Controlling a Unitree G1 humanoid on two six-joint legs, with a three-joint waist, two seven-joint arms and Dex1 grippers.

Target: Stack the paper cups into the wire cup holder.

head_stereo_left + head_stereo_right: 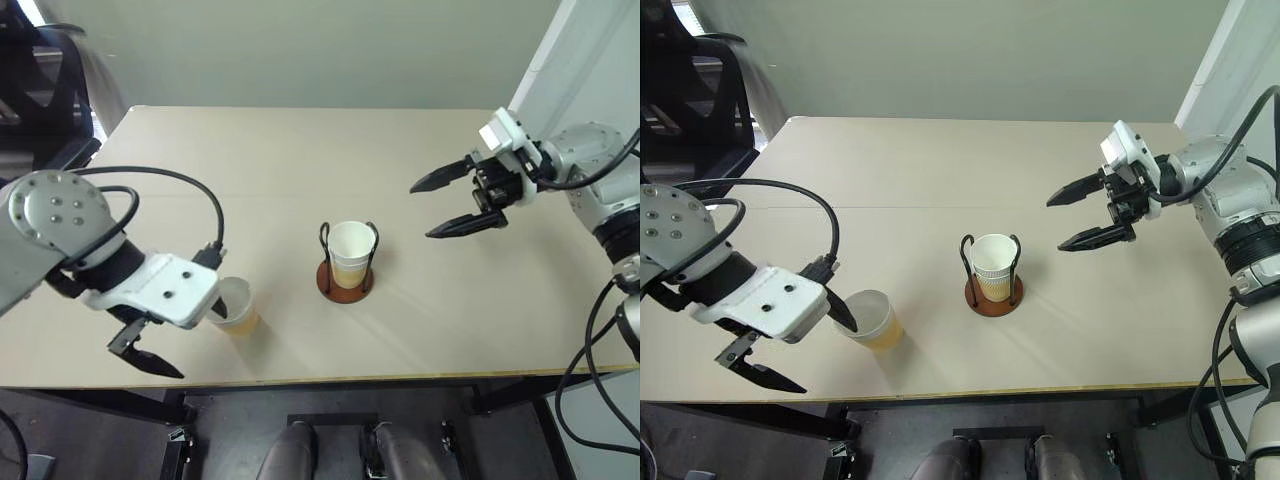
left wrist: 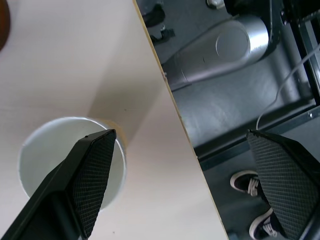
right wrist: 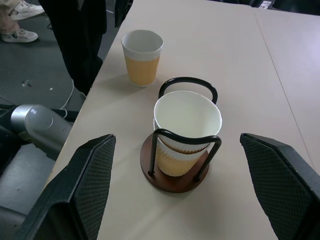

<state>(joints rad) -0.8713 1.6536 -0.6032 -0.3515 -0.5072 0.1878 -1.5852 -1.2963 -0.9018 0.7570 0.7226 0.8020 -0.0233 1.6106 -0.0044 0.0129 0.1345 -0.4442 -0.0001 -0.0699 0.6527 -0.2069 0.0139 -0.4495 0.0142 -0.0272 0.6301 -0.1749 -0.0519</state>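
The wire cup holder (image 1: 345,283) stands mid-table on its reddish-brown base, with a paper cup (image 1: 351,248) nested between its black loops. A second rim shows just under that cup's rim in the right wrist view. Another paper cup (image 1: 238,306) stands upright near the table's front edge, left of the holder. My left gripper (image 1: 200,343) hangs open over that edge. One of its fingers (image 2: 92,170) is above the cup's (image 2: 45,150) mouth and the other is out past the table edge. My right gripper (image 1: 420,212) is open in the air, right of the holder (image 3: 172,182) and pointing toward it.
The pale table (image 1: 300,160) has its front edge (image 2: 172,107) right beside the loose cup. A dark chair (image 1: 40,90) stands off the far left corner. A person's shoes (image 3: 20,35) are on the floor by the table's side.
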